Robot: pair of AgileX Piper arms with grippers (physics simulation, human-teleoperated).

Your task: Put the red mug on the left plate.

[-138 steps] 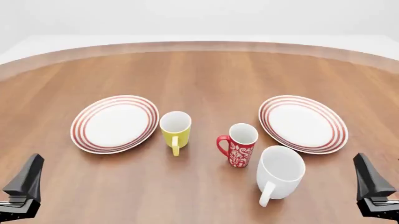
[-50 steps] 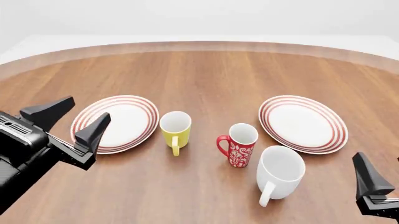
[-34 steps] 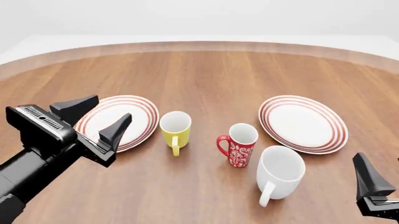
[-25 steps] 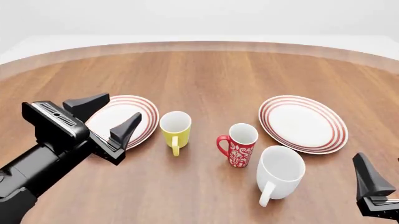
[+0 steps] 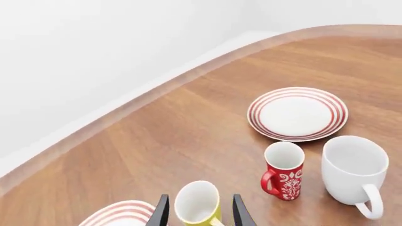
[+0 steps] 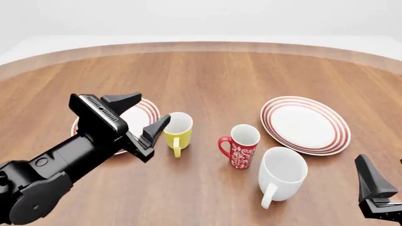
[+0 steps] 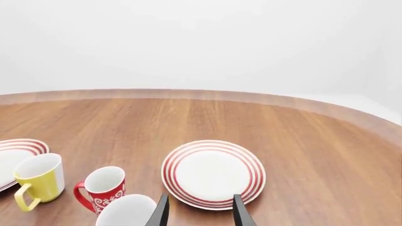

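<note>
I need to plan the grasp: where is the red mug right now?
In the front view the red mug stands upright just right of centre, between the yellow mug and the larger white mug, untouched.

Red mug [image 6: 242, 146]: tall, slim, white floral pattern, white interior; upright on the table, handle toward the left. Left plate [image 6: 144, 112]: round, white, red concentric rim rings; flat, largely hidden, well apart from the mug.
</note>
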